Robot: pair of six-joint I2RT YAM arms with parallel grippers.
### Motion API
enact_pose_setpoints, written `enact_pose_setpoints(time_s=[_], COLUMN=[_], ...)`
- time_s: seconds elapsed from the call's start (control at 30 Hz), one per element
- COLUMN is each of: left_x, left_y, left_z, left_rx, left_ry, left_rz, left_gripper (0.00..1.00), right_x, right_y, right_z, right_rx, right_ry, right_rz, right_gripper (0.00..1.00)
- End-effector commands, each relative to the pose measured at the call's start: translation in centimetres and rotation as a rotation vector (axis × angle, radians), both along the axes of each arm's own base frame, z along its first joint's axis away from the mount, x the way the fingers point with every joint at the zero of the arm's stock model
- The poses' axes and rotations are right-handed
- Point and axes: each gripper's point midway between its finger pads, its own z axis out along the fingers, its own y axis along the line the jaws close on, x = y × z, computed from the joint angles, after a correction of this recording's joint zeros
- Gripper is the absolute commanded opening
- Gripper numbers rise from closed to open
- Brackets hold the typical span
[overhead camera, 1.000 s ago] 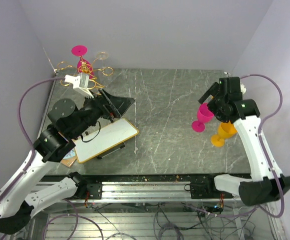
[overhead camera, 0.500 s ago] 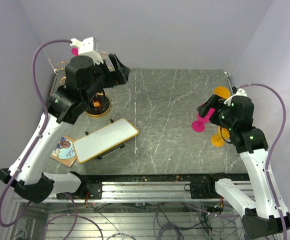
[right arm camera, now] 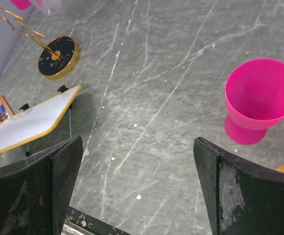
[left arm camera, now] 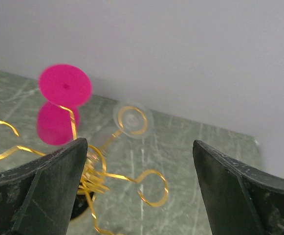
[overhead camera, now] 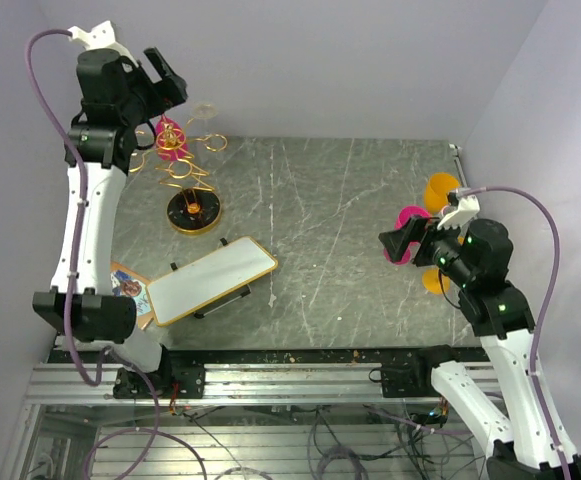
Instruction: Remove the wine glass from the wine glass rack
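The wine glass rack (overhead camera: pixel 192 172) is a gold wire stand on a round black base (overhead camera: pixel 193 212) at the back left. A pink wine glass (left arm camera: pixel 58 105) hangs upside down from one arm, its foot uppermost. A clear wine glass (left arm camera: pixel 132 119) hangs from the neighbouring arm. My left gripper (overhead camera: pixel 160 78) is raised above and behind the rack. It is open, and the left wrist view looks down between its jaws (left arm camera: pixel 139 186) onto an empty gold ring (left arm camera: pixel 154 188). My right gripper (right arm camera: pixel 139 186) is open over bare table.
A second pink glass (right arm camera: pixel 261 98) stands upright on the table at the right, just beyond my right gripper (overhead camera: pixel 397 243). Orange glasses (overhead camera: pixel 440 187) stand beside it. A white board with a gold frame (overhead camera: pixel 210 280) lies propped at the near left, with a picture card (overhead camera: pixel 128 292) next to it.
My left arm has swung back and to the left, still high, to behind the rack. My right gripper has drawn back from the pink glass on the table.
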Motion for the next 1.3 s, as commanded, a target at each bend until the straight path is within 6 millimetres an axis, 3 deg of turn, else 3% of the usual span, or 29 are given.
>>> enact_pose_setpoints(time_s=[0.0,0.07,0.23,0.5,0.8,1.27], left_x=[3.7,5.4,9.3,12.1,13.1,13.8], left_y=[3.4,5.5,8.3,10.8,9.4,9.4], left_z=[-0.3,-1.3,-4.3,-7.4,-10.0,-13.4], left_rx=[0.03,0.032,0.046,0.038,-0.005,-0.083], left_ry=[-0.023,0.0,0.068,0.128,0.174,0.239], left_rz=[-0.007,0.015,0.056,0.083,-0.037,-0.112], left_gripper=[0.97,0.95,0.87,0.84,0.76,0.61], right_x=[-0.7,-1.1,-1.2,-1.0,-1.0,-1.1], right_y=[0.4,0.5,0.8,0.9,0.9,0.8], right_z=[1.6,1.7,1.7,1.1,1.2,1.3], right_rx=[-0.012,-0.008,-0.011,-0.019,-0.024,-0.029], right_ry=[-0.13,-0.156,-0.168,-0.155,-0.168,-0.178], right_rz=[0.051,0.065,0.084,0.09,0.092,0.091], right_gripper=[0.95,0.96,0.97,0.99,1.0,1.0])
